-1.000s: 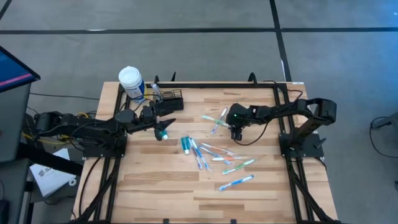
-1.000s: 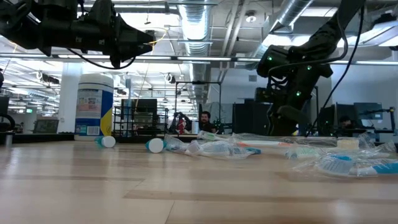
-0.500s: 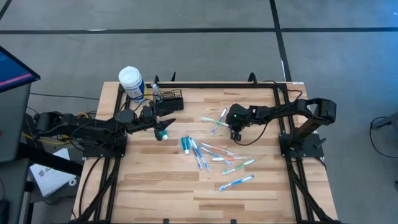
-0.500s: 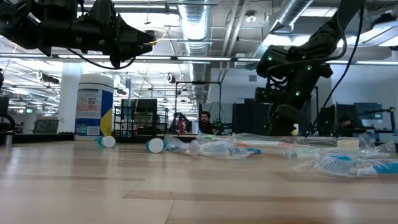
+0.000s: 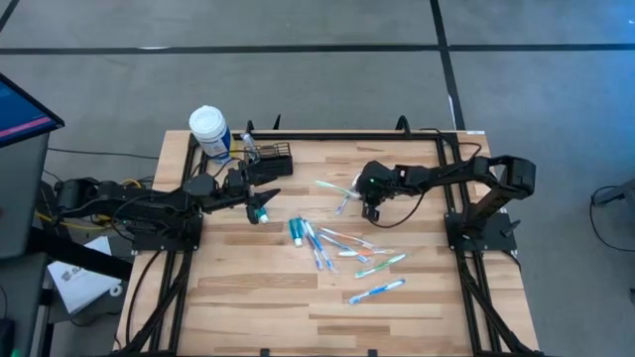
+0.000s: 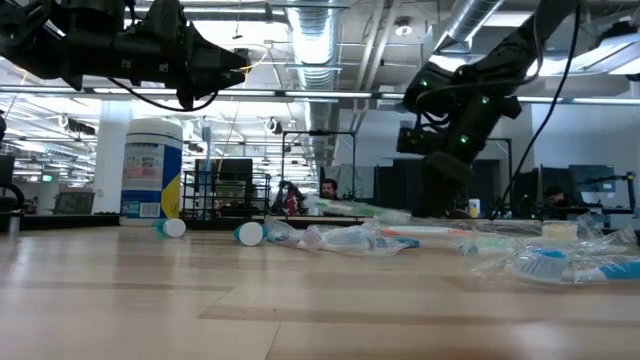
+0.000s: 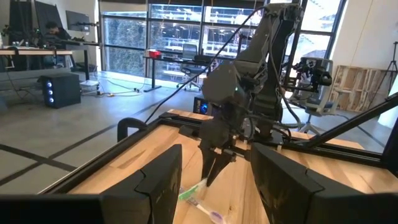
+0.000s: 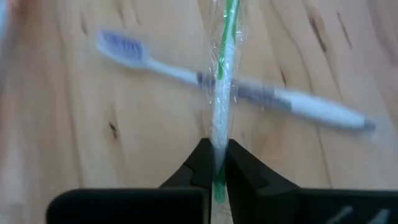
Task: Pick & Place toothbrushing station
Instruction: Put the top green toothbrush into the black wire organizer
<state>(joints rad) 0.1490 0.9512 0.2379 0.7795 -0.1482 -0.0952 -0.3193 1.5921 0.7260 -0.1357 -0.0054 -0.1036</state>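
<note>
The toothbrushing station (image 5: pixel 271 162), a small black wire-mesh caddy, stands at the table's far left beside a white-capped bottle (image 5: pixel 208 130). My left gripper (image 5: pixel 270 190) hovers level and open just in front of the caddy, with nothing between its fingers. My right gripper (image 5: pixel 363 200) is right of the table's middle, slanting down, shut on a green toothbrush (image 5: pixel 335 187) in clear wrap. The same toothbrush (image 6: pixel 350 209) shows above the table in the low view. My right gripper pinches the wrapped green toothbrush between its two fingertips near one end of the handle (image 8: pixel 217 149). The fingers slant down from the table's right side, and the brush runs on from them toward the left. It hangs roughly level, lifted off the wood.
A white and purple toothbrush (image 8: pixel 261 94) lies on the table under the held one. Several more wrapped toothbrushes (image 5: pixel 359 260) and a tube (image 5: pixel 296 231) lie near the table's middle. A white-capped teal tube sits below my left gripper. People sit in the room beyond.
My right gripper has taken hold of the green toothbrush, which had lain crossed over another, and has risen a little and gone toward the table's left. The brush is now lifted off the table; the other one stays where it was.
</note>
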